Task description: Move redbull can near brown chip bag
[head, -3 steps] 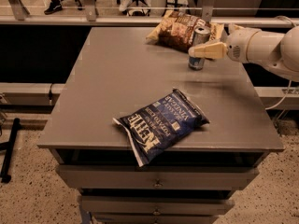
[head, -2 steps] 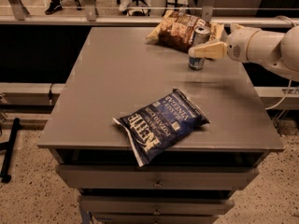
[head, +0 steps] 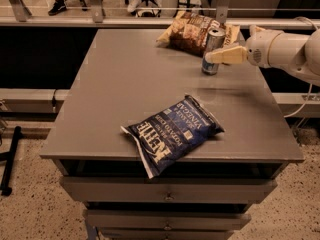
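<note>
Down at the front, the drawers (head: pixel 167 196) sit stacked under the grey table (head: pixel 115 89), and right at the table's near edge lies the dark blue Kettle bag (head: pixel 172 134), flat on its back, turned at an angle, one corner poking out over the lip. Past it, a long stretch of bare grey top. Now to the far right, where the action is: the redbull can (head: pixel 213 51) stands on the table, silver and blue, leaning just a touch, close to the right-hand edge. The gripper (head: pixel 223 56) comes in from the right on a bulky white arm (head: pixel 285 49), level with the can's middle, and its cream tip lies across the can's front side. It is right up against the can, but it is open, not clamped on it. Just behind the can lies the brown chip bag (head: pixel 192 31), crinkled, at the far edge; the can's top overlaps it from this angle, and I cannot say if they touch. Beyond that, a metal rail (head: pixel 100 21) and office chair bases (head: pixel 145 4) on the floor.
</note>
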Controlling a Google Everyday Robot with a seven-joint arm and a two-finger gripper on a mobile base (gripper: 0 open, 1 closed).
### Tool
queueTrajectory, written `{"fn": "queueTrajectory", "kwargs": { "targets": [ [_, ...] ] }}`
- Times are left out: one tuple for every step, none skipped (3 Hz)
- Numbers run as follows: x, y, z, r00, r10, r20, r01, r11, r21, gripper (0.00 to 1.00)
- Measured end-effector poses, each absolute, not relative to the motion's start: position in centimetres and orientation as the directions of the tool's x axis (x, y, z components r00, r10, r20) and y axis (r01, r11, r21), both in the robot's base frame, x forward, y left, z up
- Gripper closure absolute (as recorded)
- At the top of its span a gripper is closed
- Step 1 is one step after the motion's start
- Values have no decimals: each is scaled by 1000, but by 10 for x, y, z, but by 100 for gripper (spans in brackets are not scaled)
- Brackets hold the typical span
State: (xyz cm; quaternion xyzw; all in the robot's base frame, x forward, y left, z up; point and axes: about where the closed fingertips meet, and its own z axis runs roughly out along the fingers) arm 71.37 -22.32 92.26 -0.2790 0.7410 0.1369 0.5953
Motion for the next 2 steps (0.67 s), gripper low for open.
{"fn": "queueTrajectory", "kwargs": {
  "targets": [
    [721,-206,916,-135,-248,-959,-625,772,-112,0],
    [731,-190,913,-129,-242,-962,-658,746,-100,0]
  ]
}}
